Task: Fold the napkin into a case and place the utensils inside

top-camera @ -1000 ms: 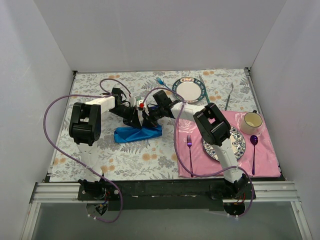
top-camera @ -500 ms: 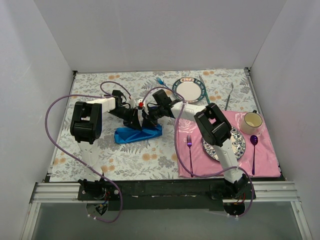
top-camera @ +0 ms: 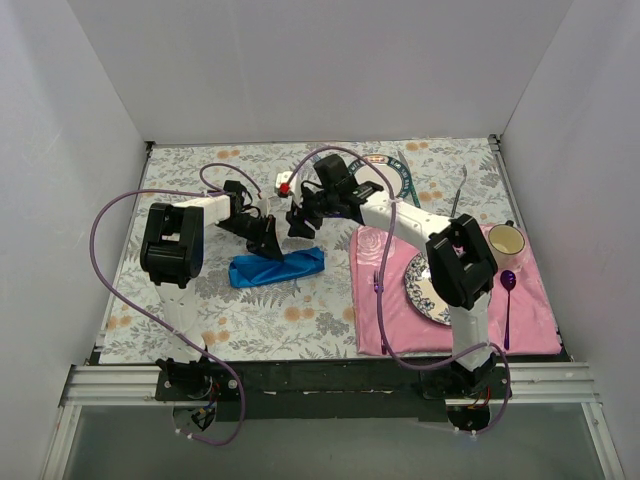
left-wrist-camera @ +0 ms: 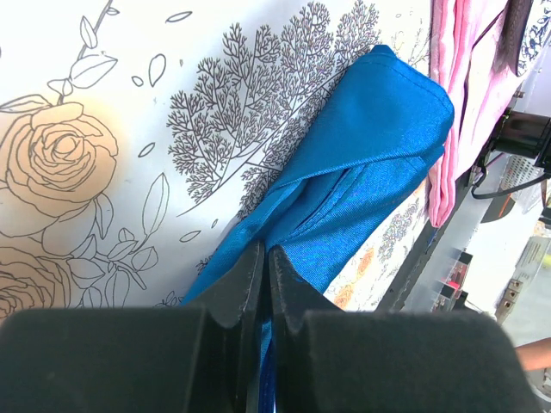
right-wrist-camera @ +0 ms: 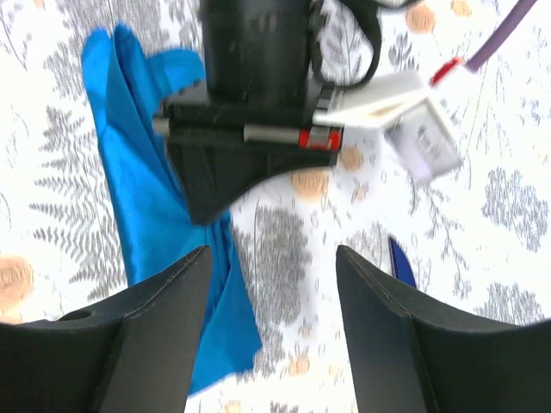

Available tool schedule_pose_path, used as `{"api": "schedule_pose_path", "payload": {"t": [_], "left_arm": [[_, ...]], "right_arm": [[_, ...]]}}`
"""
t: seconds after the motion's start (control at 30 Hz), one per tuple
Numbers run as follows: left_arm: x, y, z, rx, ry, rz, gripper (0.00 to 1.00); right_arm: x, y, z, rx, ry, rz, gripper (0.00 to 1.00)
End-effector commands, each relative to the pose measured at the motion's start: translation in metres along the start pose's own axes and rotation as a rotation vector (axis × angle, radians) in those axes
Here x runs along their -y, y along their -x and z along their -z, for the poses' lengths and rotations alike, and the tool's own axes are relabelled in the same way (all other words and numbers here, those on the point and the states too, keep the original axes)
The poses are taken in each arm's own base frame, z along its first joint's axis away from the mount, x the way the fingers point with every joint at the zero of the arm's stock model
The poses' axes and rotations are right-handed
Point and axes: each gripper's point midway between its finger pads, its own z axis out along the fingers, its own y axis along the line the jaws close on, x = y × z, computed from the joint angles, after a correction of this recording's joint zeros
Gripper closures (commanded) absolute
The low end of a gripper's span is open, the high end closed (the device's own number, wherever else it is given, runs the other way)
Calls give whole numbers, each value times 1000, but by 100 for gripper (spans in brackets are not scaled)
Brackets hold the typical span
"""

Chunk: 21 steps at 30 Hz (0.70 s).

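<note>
The blue napkin (top-camera: 277, 268) lies on the floral cloth as a long, loosely folded strip, also seen in the left wrist view (left-wrist-camera: 362, 163) and the right wrist view (right-wrist-camera: 146, 206). My left gripper (top-camera: 268, 242) (left-wrist-camera: 265, 254) is shut on the strip's far edge, and blue cloth shows between its jaws. My right gripper (top-camera: 300, 222) (right-wrist-camera: 271, 254) hangs open above the table just behind the napkin, holding nothing. Beside its right finger lies a slim dark blue-purple tip (right-wrist-camera: 400, 262), perhaps the fork. The fork is otherwise hidden.
A pink placemat (top-camera: 395, 320) at the right carries a patterned plate (top-camera: 425, 295), a magenta fork (top-camera: 378, 285), a purple spoon (top-camera: 508, 285) and a cream cup (top-camera: 505, 240). A second plate (top-camera: 392, 178) and a grey knife (top-camera: 458, 195) lie at the back.
My right gripper has opened and risen back toward the far plate. The left gripper stays shut on the cloth in place.
</note>
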Motion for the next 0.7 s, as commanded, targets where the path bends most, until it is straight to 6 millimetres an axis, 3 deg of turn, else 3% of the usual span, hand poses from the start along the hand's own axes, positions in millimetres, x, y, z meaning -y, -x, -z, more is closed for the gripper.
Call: {"api": "schedule_pose_path", "payload": {"t": [0.0,0.27,0.4,0.67], "left_arm": [[-26,-5,-7,-16,102,-36,100],[-27,-5,-7,-23,103,-34,100],[-26,-4,-6,-20,102,-36,100],[-23,-2,-4,-17,95,-47,100]], "right_arm": [[-17,-43,11,-158,-8,35,32],[-31,-70,-3,-232,-17,44,34],[-30,-88,-7,-275,-54,60,39],[-32,-119,-14,-371,-85,91,64]]}}
